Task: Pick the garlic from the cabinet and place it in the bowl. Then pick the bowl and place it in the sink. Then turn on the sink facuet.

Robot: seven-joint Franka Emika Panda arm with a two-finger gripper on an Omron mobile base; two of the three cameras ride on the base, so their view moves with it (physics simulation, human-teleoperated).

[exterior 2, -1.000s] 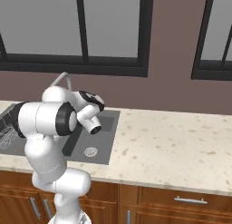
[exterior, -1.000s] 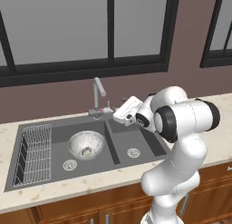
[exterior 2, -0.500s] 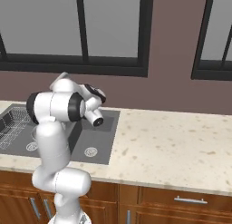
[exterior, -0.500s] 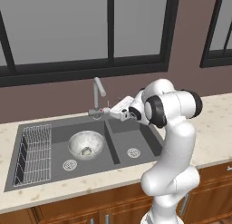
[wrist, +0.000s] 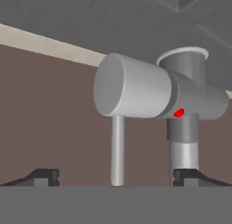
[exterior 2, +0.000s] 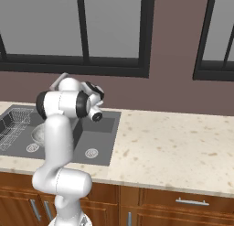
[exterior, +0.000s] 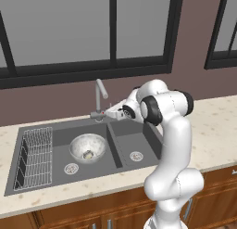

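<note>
Faucet lever (wrist: 136, 92) sits close before the claw (wrist: 115, 175), between its wide-open fingertips, untouched. Beyond, the sink faucet (exterior: 99, 99) rises behind the sink (exterior: 134, 135) set in the counter (exterior: 213, 126). Left basin holds the bowl (exterior: 87, 147) with the garlic (exterior: 87, 154) inside.

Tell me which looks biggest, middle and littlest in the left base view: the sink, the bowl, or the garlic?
1. The sink, by far the widest.
2. The bowl, sitting inside the sink's left basin.
3. The garlic, a tiny bulb inside the bowl.
</note>
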